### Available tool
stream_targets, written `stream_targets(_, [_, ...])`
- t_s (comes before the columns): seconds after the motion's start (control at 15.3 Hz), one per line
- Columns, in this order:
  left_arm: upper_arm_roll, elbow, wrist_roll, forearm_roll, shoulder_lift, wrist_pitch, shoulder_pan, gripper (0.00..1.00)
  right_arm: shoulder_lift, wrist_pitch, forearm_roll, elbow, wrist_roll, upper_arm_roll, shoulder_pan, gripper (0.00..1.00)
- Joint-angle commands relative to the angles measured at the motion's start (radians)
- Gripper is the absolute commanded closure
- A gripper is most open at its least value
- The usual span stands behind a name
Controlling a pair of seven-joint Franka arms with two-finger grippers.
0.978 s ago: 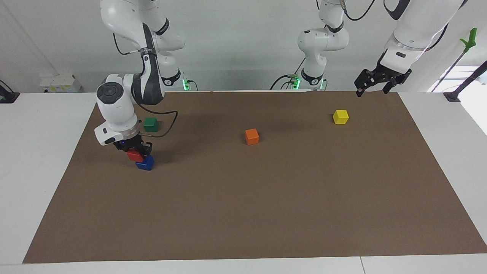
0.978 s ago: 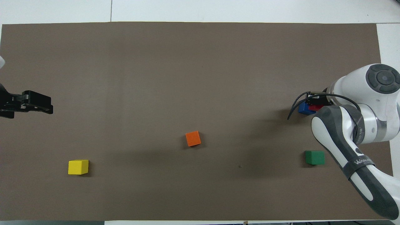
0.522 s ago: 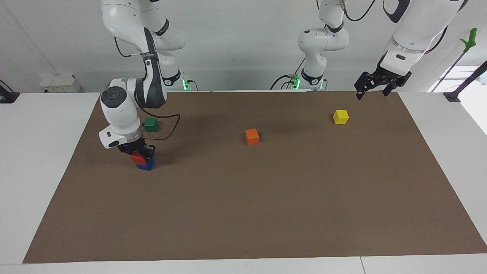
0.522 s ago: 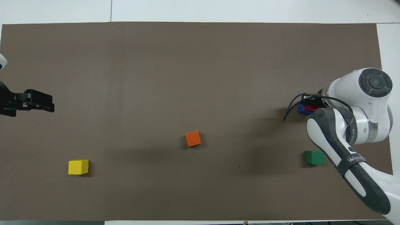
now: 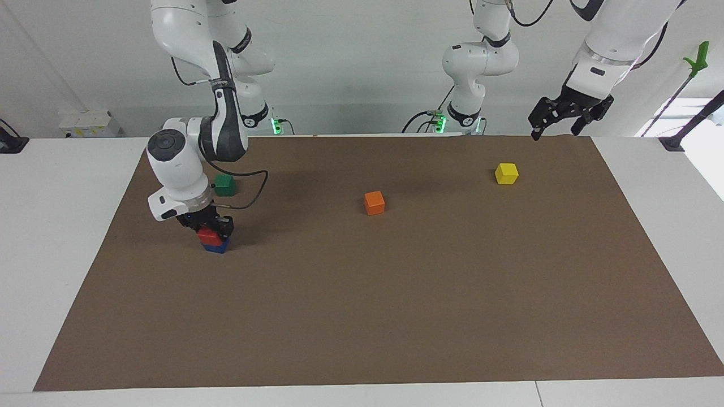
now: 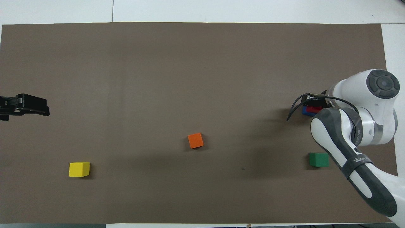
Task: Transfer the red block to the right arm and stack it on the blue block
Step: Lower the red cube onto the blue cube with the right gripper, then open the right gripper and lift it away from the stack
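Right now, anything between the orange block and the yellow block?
Nothing: bare brown mat separates orange block from yellow block, in both views.

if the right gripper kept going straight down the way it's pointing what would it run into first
Probably the blue block. The right gripper points down and is letting go of the red block, which sits on or just above the blue one, so nothing else lies in that line.

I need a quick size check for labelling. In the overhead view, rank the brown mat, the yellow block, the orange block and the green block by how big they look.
1. Brown mat, by far the largest.
2. Yellow block and green block: these look alike in size, so no ranking between them.
3. Orange block, the smallest.
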Motion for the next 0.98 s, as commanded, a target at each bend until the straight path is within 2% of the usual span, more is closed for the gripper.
stream_targets(0.0, [-0.002, -0.034, 0.010, -0.009, -0.127, 0.011, 0.015, 0.00, -0.004, 0.025, 0.019, -0.012, -0.003, 0.006, -0.010, 0.00])
stream_targets(0.2, [-0.004, -0.031, 0.010, -0.009, -0.226, -0.012, 0.014, 0.00, -0.009, -0.002, 0.019, 0.013, -0.015, 0.006, -0.008, 0.00])
stream_targets(0.46, [-0.002, -0.030, 0.010, -0.009, -0.273, -0.208, 0.015, 0.00, -0.052, -0.230, 0.019, 0.164, -0.107, 0.006, -0.007, 0.00])
stream_targets(0.59, [-0.016, -0.026, 0.006, -0.008, -0.292, -0.208, -0.014, 0.00, -0.085, -0.318, 0.019, 0.232, -0.158, 0.006, -0.007, 0.00])
stream_targets(0.78, [0.042, -0.051, 0.003, 0.008, -0.315, -0.153, -0.038, 0.00, -0.136, -0.441, 0.051, 0.313, -0.172, 0.006, 0.004, 0.00])
stream_targets(0.91, [0.041, -0.076, 0.006, 0.008, -0.281, -0.086, -0.037, 0.00, -0.171, -0.540, 0.099, 0.368, -0.226, 0.006, 0.004, 0.00])
